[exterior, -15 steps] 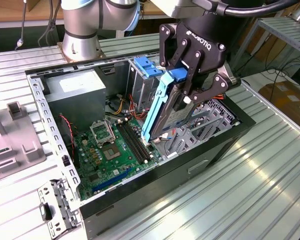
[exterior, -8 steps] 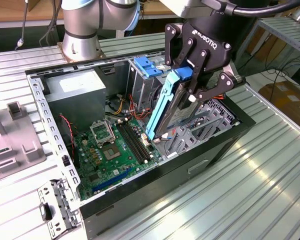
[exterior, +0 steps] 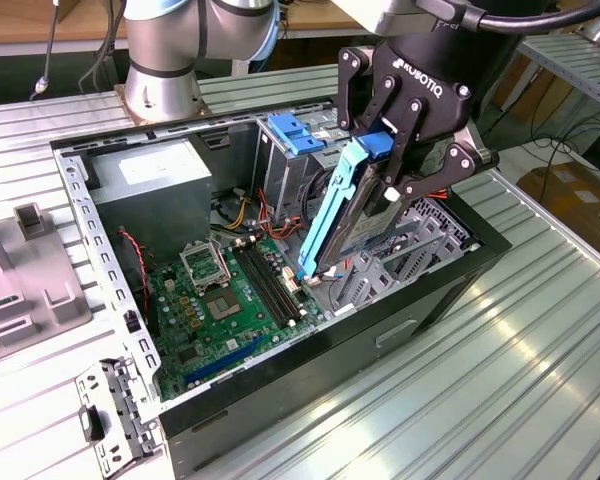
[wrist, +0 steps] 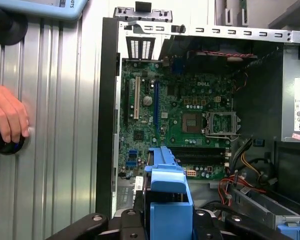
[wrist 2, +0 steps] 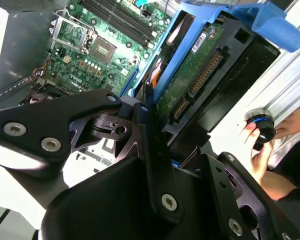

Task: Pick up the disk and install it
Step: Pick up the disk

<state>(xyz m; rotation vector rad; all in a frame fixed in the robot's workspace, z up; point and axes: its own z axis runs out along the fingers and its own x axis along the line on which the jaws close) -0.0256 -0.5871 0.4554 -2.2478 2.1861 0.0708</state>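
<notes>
In the upper right of the exterior view, the black gripper (exterior: 395, 172) hangs over the open computer case (exterior: 430, 310). Its fingers (exterior: 420, 150) pinch the disk (exterior: 332, 215) near its top end. The disk stands steeply tilted, its lower end down inside the case, just beside the green motherboard (exterior: 230, 300). The second wrist view shows the disk's underside, a green circuit board (wrist 2: 190, 75) with a connector strip. The first wrist view has the blue carrier edge-on, and a person's hand (wrist: 7, 115) resting on a black knob (wrist: 0, 146). The case sits on a ribbed metal bench (exterior: 480, 400), and a grey box (exterior: 155, 185) fills the case's far corner at the exterior view's upper left.
</notes>
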